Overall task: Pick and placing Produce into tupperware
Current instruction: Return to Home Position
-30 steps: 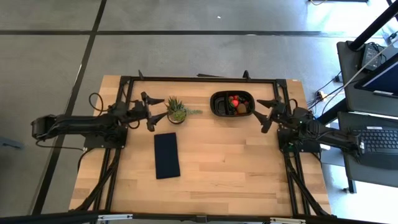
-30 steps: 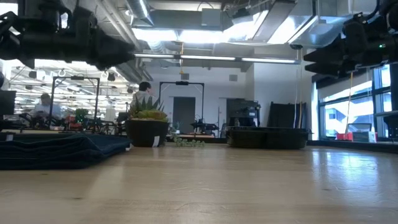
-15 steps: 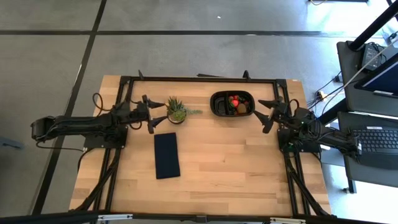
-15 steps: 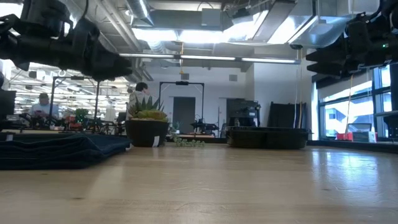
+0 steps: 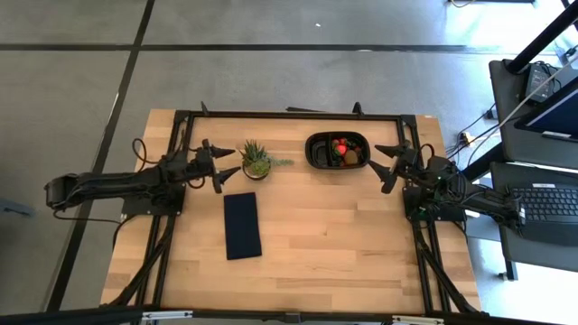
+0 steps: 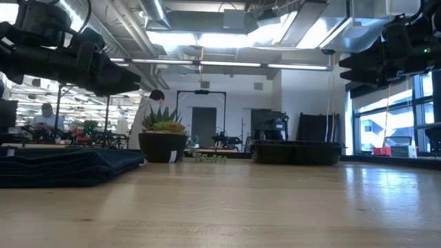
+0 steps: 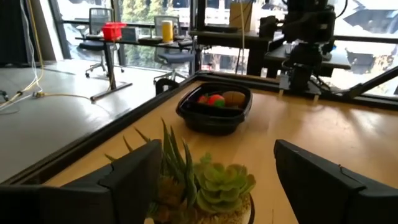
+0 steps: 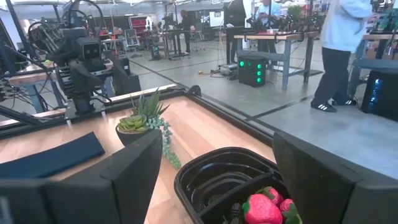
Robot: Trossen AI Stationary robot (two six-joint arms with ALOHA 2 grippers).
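Observation:
The black oval tupperware sits near the table's far edge, right of centre. Red strawberry pieces and a brownish kiwi piece lie inside it; both wrist views show the tupperware too. My right gripper hovers open just right of the tupperware, fingers pointing left. My left gripper hovers open left of the potted plant, above the table.
A spiky green potted plant stands between my left gripper and the tupperware. A flat dark rectangular pad lies on the table nearer its near edge. Bare wood stretches across the table's near and right parts. A person stands beyond the table.
My left gripper has moved down a little toward the table, still beside the potted plant. My right gripper stayed put.

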